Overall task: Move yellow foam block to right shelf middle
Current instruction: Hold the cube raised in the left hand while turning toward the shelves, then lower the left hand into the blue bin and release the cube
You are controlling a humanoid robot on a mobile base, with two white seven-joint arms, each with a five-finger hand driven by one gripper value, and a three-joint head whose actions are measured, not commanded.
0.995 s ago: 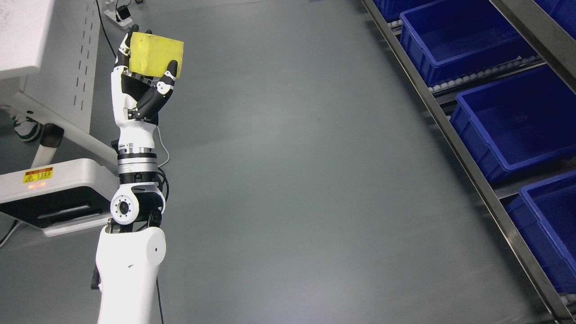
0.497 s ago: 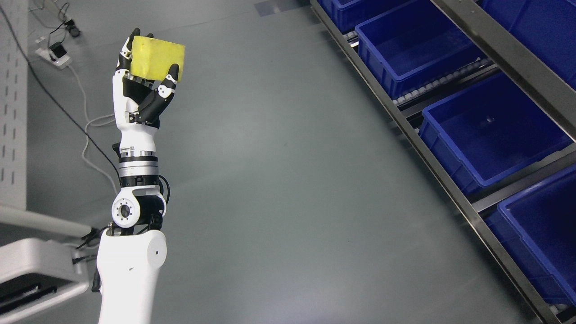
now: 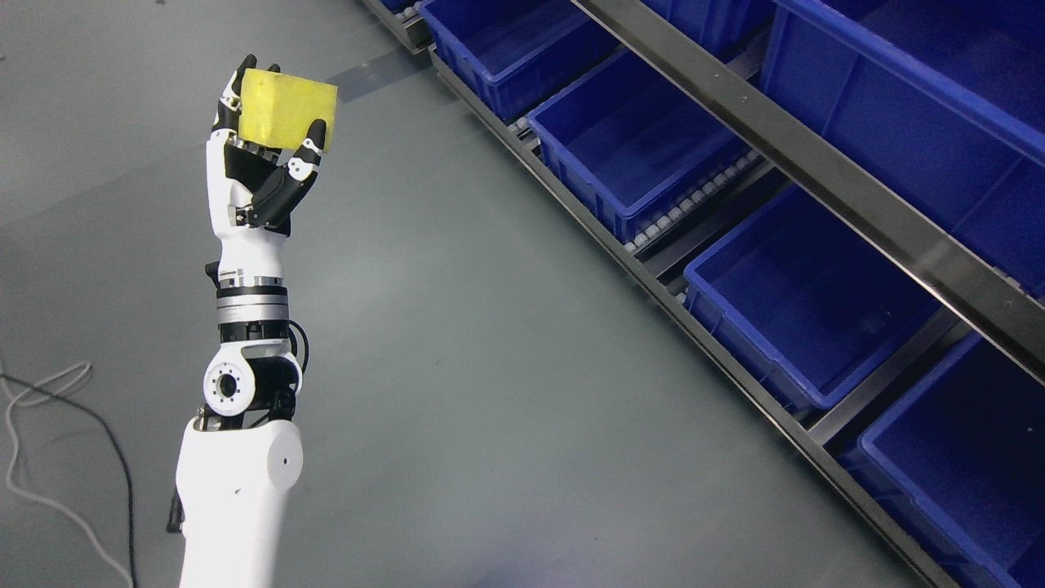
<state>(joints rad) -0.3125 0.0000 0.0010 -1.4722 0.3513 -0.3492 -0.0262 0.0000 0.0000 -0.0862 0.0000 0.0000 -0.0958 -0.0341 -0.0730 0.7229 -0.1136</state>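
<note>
Left hand (image 3: 263, 167) raised, grasping the yellow foam block (image 3: 286, 112)
Fingers clamp the block's sides; shelf (image 3: 824, 175) of blue bins (image 3: 804, 298) stands well right of the hand

Blue bins (image 3: 804, 306) in row on roller rails; grey floor (image 3: 490, 367); loose cables (image 3: 49, 441) lower left.

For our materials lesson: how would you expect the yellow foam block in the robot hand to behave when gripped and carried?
The yellow foam block probably is light: the left robot hand holds it high by fingertips alone. It likely gives slightly under the fingers, aiding grip. Its flat faces suggest it won't roll once set in a blue bin.
</note>
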